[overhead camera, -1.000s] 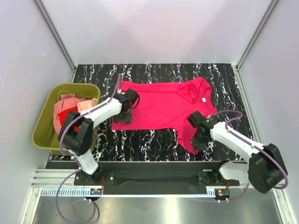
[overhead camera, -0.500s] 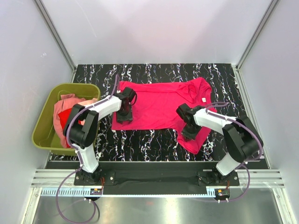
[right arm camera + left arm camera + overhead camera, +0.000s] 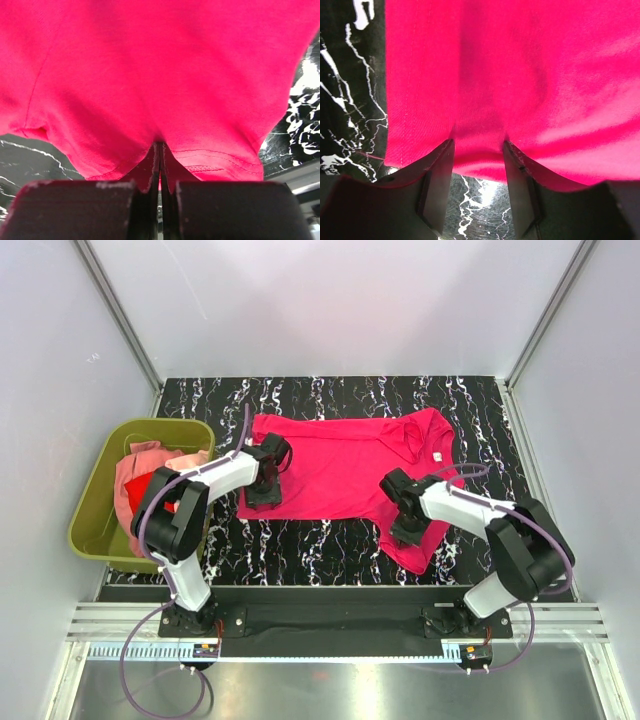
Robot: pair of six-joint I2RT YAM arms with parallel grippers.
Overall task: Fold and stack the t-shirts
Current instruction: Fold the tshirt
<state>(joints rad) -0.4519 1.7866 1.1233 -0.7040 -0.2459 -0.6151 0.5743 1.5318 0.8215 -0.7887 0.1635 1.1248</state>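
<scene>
right hand (image 3: 159, 148) touching magenta shirt (image 3: 340, 465); left hand (image 3: 478, 145) agape

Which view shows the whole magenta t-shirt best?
The top external view: the magenta t-shirt lies spread there, nearly whole. The left wrist view shows only its hem close up; the right wrist view, only a sleeve and nearby cloth.
</scene>
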